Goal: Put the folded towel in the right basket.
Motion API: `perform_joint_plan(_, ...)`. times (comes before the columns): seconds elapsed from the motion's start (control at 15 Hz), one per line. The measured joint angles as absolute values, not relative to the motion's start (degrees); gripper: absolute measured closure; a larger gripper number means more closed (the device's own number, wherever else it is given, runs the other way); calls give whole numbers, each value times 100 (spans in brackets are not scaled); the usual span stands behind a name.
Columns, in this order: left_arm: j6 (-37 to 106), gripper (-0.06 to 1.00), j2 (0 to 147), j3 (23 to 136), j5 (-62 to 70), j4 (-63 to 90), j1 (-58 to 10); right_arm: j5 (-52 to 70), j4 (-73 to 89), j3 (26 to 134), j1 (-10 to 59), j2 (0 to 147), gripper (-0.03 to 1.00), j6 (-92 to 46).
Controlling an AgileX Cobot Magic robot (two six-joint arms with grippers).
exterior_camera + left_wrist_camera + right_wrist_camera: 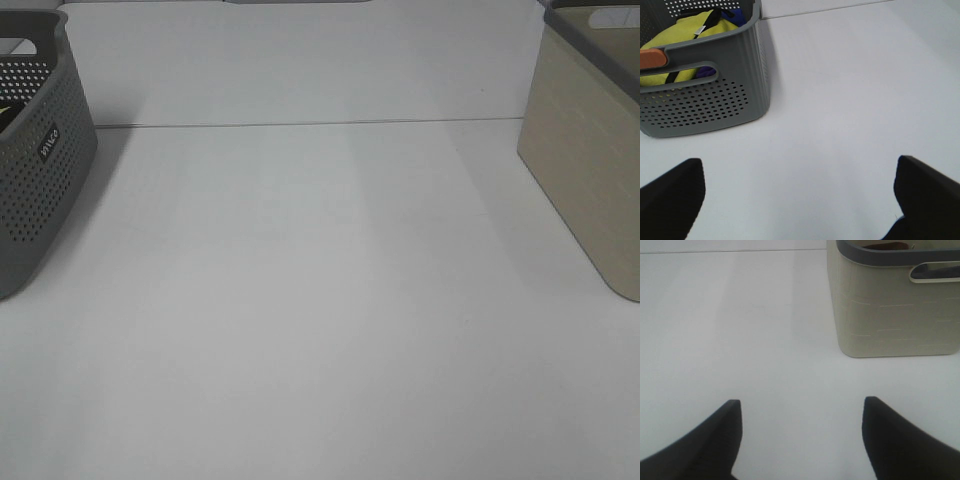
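Note:
A grey perforated basket (40, 170) stands at the table's left edge. In the left wrist view this basket (725, 95) holds a yellow cloth (690, 30), with a black strap across it, an orange piece (652, 58) and something blue; I cannot tell whether the yellow cloth is the folded towel. The beige right basket (585, 150) with a dark grey rim stands at the right edge; it also shows in the right wrist view (895, 310). My left gripper (799, 162) is open and empty above bare table, short of the grey basket. My right gripper (801, 401) is open and empty, short of the beige basket.
The white table (320, 300) runs between the two baskets, with a seam line (300, 124) across its far part. Something brown (887, 246) shows just inside the beige basket's rim. Neither arm shows in the high view.

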State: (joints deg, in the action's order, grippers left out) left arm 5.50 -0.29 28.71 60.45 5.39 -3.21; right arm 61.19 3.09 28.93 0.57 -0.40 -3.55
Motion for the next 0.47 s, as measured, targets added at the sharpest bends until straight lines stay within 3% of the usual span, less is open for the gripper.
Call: perform_joint_plan(0.47,550,-3,-29,2871,6045,539,-321,6119,309,2893,57,-40,32,-355)
